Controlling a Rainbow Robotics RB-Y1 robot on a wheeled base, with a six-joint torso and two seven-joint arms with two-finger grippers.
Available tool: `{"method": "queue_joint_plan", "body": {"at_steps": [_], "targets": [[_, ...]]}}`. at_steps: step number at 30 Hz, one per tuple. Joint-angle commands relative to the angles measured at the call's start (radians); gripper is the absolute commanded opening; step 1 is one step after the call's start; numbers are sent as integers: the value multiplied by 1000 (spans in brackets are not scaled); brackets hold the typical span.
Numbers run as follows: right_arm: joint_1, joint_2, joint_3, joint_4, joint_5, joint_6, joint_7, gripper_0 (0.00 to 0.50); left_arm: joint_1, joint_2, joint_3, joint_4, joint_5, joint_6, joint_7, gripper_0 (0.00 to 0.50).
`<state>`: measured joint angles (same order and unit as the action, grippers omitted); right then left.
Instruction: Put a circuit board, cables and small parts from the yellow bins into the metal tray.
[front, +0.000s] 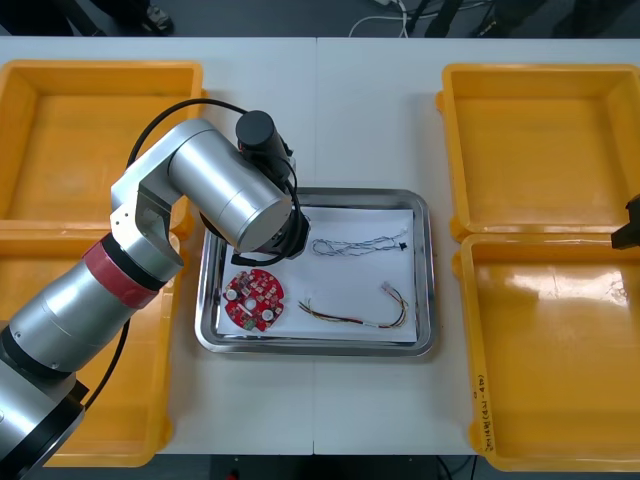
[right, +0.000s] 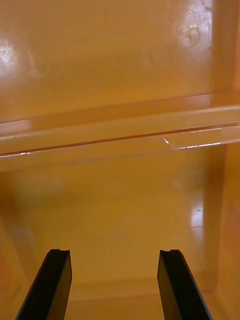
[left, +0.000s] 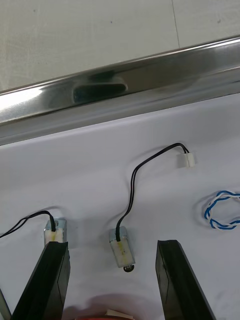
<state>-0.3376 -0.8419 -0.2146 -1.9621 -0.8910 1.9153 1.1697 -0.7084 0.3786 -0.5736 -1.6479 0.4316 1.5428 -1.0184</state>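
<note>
1. The left gripper (left: 114, 245) is hovering low over the far left part of the white-lined metal tray (front: 424, 300). Its fingers (left: 50, 280) are standing apart and grasping nothing.
2. A small metal part (left: 122, 248) is lying on the white liner between the fingers. It appears to be clear of both, though contact is hard to judge at this angle.
3. A black cable (left: 134, 185) is running from this part to a white connector (left: 188, 160).
4. A second small metal part (left: 55, 231), with its own black lead, is lying just beside the tip of one finger.
5. The blue and white twisted cable (front: 355, 245) is lying in the tray's far half. The red and yellow cable (front: 360, 315) is lying in the near half. The round red circuit board (front: 253, 300) is lying in the near left corner.
6. The right gripper (right: 114, 255) is hanging over the two right-hand yellow bins (front: 540, 150), above the rims where they meet. Its fingers are released, standing apart and holding nothing.
</note>
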Motion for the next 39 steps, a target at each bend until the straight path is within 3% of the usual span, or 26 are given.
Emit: {"method": "queue_joint_plan", "body": {"at_steps": [1, 8, 14, 28, 39], "targets": [[12, -48, -35, -29, -11, -5, -1, 500, -20, 0, 43, -29, 13, 45, 3, 500], [12, -46, -37, -20, -9, -21, 1, 500, -72, 13, 169, -119, 101, 232, -19, 500], [14, -46, -37, -17, -12, -52, 4, 500, -114, 62, 268, -176, 196, 372, -42, 500], [62, -46, -37, -17, -14, -93, 5, 500, -128, 298, 405, -251, 443, 377, -86, 500], [94, -46, -37, -15, -20, -133, 7, 500, -80, 441, 488, -251, 496, 377, -149, 500]]}}
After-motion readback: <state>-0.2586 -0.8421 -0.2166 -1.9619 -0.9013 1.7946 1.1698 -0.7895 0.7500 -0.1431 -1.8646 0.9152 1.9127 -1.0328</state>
